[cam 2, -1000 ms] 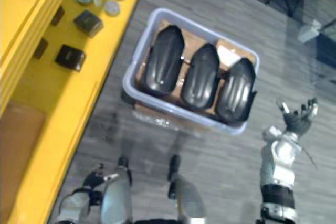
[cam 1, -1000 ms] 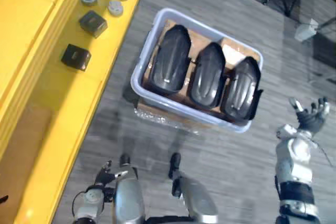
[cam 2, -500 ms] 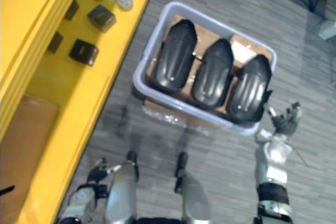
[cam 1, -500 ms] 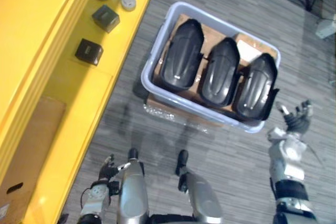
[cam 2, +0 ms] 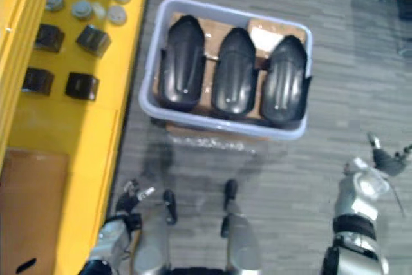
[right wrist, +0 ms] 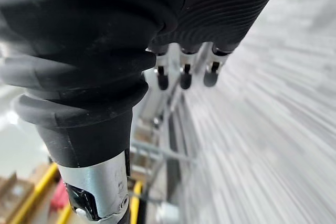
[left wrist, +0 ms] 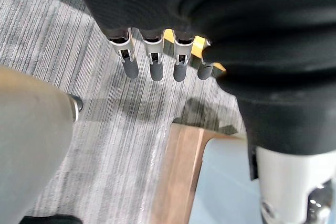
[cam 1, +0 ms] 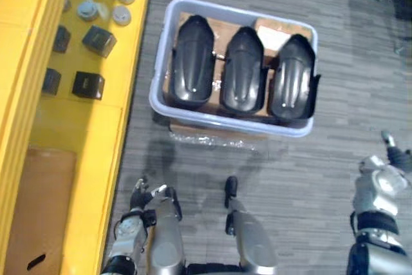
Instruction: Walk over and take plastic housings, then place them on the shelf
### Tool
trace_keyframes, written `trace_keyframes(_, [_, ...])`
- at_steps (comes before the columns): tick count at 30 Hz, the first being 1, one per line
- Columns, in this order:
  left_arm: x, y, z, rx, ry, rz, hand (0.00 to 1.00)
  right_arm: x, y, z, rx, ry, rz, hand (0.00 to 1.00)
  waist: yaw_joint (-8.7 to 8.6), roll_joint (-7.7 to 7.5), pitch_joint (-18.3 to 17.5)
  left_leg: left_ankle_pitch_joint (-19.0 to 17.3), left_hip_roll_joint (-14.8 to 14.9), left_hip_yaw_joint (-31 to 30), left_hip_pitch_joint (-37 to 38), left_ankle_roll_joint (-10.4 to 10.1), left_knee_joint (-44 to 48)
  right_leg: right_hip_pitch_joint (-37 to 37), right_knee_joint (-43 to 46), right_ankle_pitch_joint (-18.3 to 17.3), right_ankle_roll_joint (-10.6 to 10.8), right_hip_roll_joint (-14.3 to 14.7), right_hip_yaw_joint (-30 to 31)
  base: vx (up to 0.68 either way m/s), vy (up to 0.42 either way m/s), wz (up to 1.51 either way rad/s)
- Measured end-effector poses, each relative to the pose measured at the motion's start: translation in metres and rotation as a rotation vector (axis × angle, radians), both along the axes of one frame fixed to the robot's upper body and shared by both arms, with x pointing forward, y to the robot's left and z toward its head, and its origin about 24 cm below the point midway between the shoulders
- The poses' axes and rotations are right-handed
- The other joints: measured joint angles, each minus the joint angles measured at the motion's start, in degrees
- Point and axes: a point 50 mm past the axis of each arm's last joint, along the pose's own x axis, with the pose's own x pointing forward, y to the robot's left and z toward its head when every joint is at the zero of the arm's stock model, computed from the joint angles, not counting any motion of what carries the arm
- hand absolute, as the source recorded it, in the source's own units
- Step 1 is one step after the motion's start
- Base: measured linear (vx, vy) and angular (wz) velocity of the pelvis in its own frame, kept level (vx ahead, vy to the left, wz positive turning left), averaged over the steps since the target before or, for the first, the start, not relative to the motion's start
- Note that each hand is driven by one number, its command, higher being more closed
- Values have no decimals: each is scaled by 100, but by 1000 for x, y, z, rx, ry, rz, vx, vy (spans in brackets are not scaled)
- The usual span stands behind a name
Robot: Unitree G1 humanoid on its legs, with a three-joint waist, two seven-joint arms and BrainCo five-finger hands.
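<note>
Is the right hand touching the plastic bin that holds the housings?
Apart. The right eye view shows a strip of bare grey floor between the right hand and the bin.

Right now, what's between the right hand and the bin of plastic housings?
Only bare grey floor between the right hand and the pale blue bin, per the right eye view.

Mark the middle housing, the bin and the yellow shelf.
middle housing (cam 1: 243, 69), left eye view, centre of its shell
bin (cam 1: 212, 118), left eye view, near wall
yellow shelf (cam 1: 90, 133), left eye view, bare surface
</note>
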Motion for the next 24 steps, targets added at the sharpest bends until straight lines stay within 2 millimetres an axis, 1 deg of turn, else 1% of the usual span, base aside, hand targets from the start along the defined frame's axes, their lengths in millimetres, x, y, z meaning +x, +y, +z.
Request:
trace_keyframes(1, [-4, -3, -5, -6, 26, -3, 0, 4, -5, 4, 6, 21, 4, 0, 4, 105, -27, 3, -6, -16, -81, 2, 4, -63, 5, 18, -19, -9, -51, -43, -30, 2])
trace_keyframes(2, [-4, -3, -6, -8, 29, -2, 0, 5, -5, 4, 8, 22, 7, 0, 5, 120, -35, 5, -6, -23, -98, 4, 7, -76, 7, 20, -18, -10, -63, -37, -33, 7])
trace_keyframes(3, [-7, -4, -9, -29, 41, 15, 0, 11, -4, 7, 6, 37, 31, 0, 9, 199, -45, 12, -9, -67, -189, 6, 18, -148, 19, 36, -8, -16, -129, -16, -19, 8])
trace_keyframes(4, [-7, -4, -10, -31, 45, 17, 0, 15, -4, 9, -1, 44, 43, 0, 26, 238, -25, 19, -14, -77, -211, 11, 16, -172, 31, 54, 17, -18, -138, -22, -32, 10])
trace_keyframes(5, [-10, -6, -13, -41, 58, 24, 0, 21, -4, 15, -15, 49, 68, 0, 52, 335, -41, 26, -44, -148, -299, 23, 12, -217, 46, 81, 57, -26, -164, 8, -30, 18])
trace_keyframes(6, [-11, -10, -15, -53, 70, 29, 0, 25, -5, 24, -37, 48, 83, 0, 52, 468, -23, 57, -97, -238, -357, 45, -15, -251, 81, 100, 77, -62, -277, 6, -29, 23])
trace_keyframes(7, [-12, -12, -17, -57, 76, 30, 0, 27, -7, 28, -47, 45, 89, 0, 53, 535, -37, 70, -135, -341, -409, 61, -23, -291, 119, 100, 77, -81, -324, 12, -17, 28])
trace_keyframes(8, [-14, -15, -19, -65, 86, 33, 0, 33, -7, 40, -75, 34, 101, 0, 81, 651, -3, 81, -189, -441, -422, 67, -57, -314, 178, 100, 77, -114, -426, -17, -2, 24])
trace_keyframes(9, [-16, -17, -21, -69, 99, 36, 0, 38, -7, 51, -110, 26, 114, 0, 91, 723, 5, 140, -268, -475, -425, 94, -135, -343, 215, 99, 76, -178, -468, -15, 5, 19])
trace_keyframes(10, [-17, -17, -23, -72, 105, 38, 0, 40, -6, 56, -129, 25, 120, 0, 117, 743, -3, 169, -306, -495, -432, 107, -180, -380, 242, 98, 77, -206, -468, -30, 10, 13])
trace_keyframes(11, [-18, -19, -24, -93, 110, 55, 0, 45, -5, 66, -152, 15, 132, 0, 160, 775, -1, 205, -357, -521, -473, 118, -215, -460, 303, 94, 79, -254, -474, -33, 11, 8])
trace_keyframes(14, [-22, -20, -27, -103, 124, 58, 0, 53, -3, 79, -183, 13, 157, 0, 175, 811, -11, 278, -494, -692, -672, 151, -211, -624, 419, 70, 93, -374, -615, -68, 33, 23])
trace_keyframes(16, [-23, -21, -29, -107, 126, 65, 0, 58, 0, 85, -188, 11, 169, 0, 232, 854, 10, 292, -553, -717, -700, 167, -192, -679, 547, 30, 98, -441, -633, -78, 41, 16])
trace_keyframes(18, [-25, -22, -31, -113, 130, 70, 0, 63, 3, 95, -227, 18, 185, 0, 303, 897, 25, 330, -625, -706, -745, 212, -196, -791, 720, -26, 139, -563, -634, -85, 43, 8])
trace_keyframes(20, [-26, -22, -31, -133, 126, 86, 0, 65, 5, 100, -234, 17, 190, 0, 312, 902, 23, 349, -680, -716, -847, 226, -184, -890, 767, -33, 147, -606, -639, -82, 30, 7])
trace_keyframes(24, [-27, -22, -32, -142, 127, 86, 0, 66, 5, 97, -220, 67, 194, 0, 311, 902, 23, 353, -688, -726, -910, 229, -103, -951, 832, -32, 149, -639, -648, -39, 21, 2])
